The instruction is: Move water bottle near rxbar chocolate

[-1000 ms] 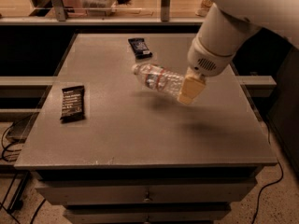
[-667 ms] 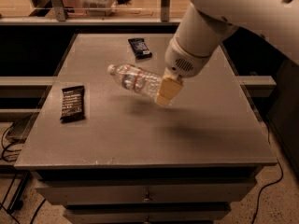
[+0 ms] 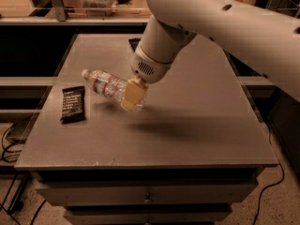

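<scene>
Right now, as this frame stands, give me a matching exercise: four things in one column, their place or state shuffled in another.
Things:
1. water bottle
2. rxbar chocolate
3. gripper
4. small dark wrapper

Places or states:
A. lying flat on the left side of the table
B. opening around the bottle near its base end, over mid-table
C. tilted, white cap pointing left
D. at the far edge, partly hidden behind the arm

Pairs: 1-C, 2-A, 3-B, 4-D

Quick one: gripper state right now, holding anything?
Gripper: opening around the water bottle, which is tilted with its cap pointing left, just right of the rxbar chocolate.
</scene>
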### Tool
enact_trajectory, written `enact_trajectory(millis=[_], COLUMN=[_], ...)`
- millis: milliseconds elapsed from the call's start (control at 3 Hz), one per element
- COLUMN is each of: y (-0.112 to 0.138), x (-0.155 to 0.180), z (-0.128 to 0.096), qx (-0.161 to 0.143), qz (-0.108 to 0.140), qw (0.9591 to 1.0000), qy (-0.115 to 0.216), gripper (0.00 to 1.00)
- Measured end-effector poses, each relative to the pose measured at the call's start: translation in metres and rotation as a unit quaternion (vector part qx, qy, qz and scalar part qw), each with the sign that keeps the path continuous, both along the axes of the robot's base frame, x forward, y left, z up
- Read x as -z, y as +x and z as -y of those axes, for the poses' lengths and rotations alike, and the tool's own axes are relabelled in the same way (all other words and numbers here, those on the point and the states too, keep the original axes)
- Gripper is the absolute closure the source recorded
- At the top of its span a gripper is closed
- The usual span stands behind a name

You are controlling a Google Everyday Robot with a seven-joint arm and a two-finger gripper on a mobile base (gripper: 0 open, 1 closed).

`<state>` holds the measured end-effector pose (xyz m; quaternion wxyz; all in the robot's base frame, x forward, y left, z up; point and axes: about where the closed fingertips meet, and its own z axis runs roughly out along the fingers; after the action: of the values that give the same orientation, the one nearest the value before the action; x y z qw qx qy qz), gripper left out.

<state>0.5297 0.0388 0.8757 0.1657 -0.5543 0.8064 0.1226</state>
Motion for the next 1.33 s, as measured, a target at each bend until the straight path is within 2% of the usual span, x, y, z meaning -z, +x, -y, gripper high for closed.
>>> enact_trajectory(millis=[333, 667, 1000, 1333], y=[0.004, 0.005, 0.006, 0.006], x=[0.011, 0.015, 0.012, 0.012], z=[-0.024, -0.039, -0.041, -0.041], qx=[0.024, 0.035, 0.051, 0.051], qz=[-0.033, -0.050, -0.060, -0.060], qw=[0.9991, 0.9980, 0.9966, 0.9966], qy=[0.011, 0.019, 0.023, 0.023], gripper=[0.59, 0.35, 0.12, 0.00])
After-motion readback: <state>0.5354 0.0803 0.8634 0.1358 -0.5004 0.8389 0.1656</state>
